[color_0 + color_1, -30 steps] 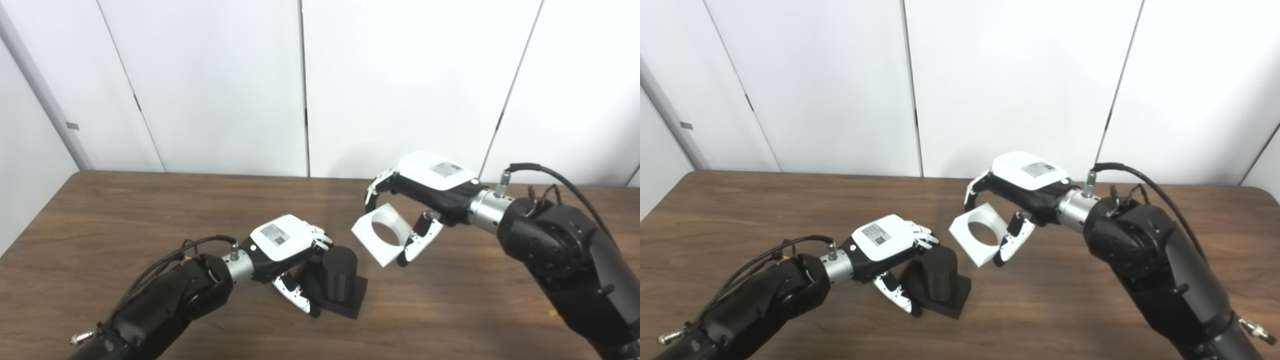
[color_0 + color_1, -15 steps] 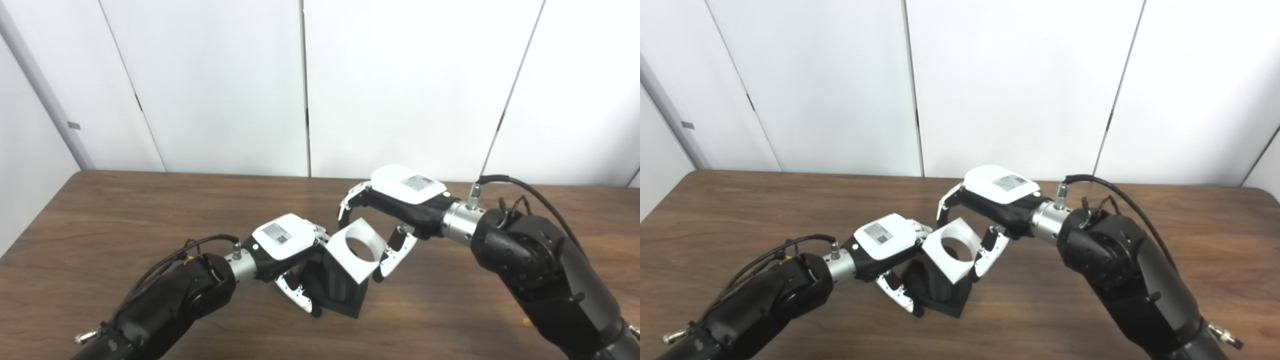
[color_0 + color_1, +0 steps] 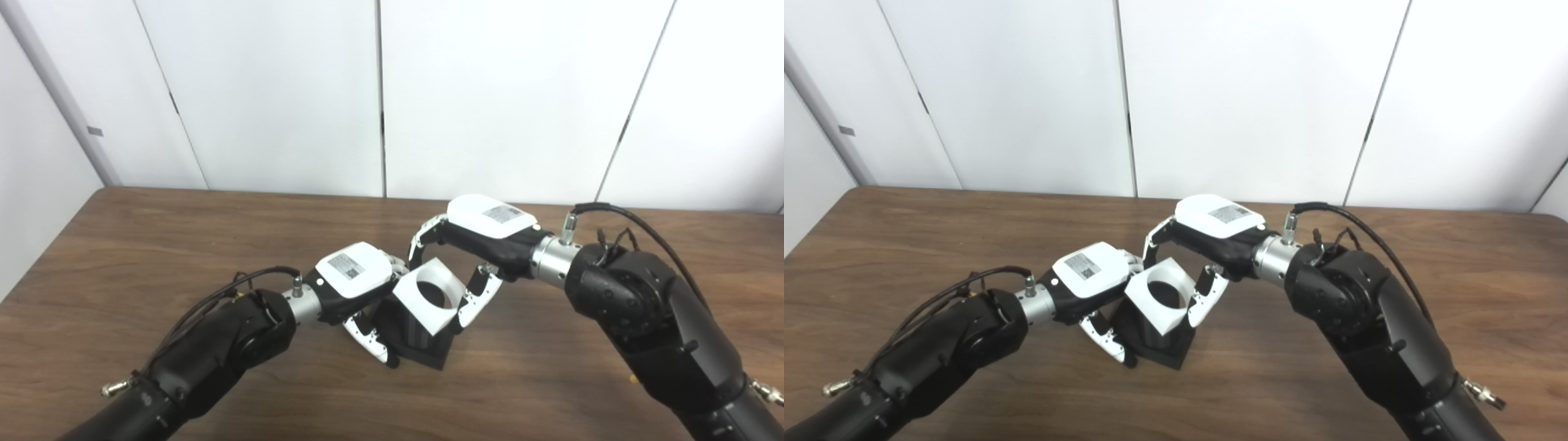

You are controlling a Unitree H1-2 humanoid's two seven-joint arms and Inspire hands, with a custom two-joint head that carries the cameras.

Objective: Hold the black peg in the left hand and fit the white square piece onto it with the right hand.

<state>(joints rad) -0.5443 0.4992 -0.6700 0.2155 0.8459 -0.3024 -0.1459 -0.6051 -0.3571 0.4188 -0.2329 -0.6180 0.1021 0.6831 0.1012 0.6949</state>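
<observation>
Peg [image 3: 421,335] on table [image 3: 122,245], top hidden behind white piece [image 3: 429,295]; how far hole sits over it unclear. Left hand [image 3: 358,282] clasps peg base. Right hand [image 3: 484,229] pinches piece. Hand labels unreadable.

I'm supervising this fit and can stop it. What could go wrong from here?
The white square piece sits tilted over the black peg, so its hole may jam on the peg's top. The left robot hand is close beside it; the right robot hand pushing down could pinch those fingers or tip the peg's base.
</observation>
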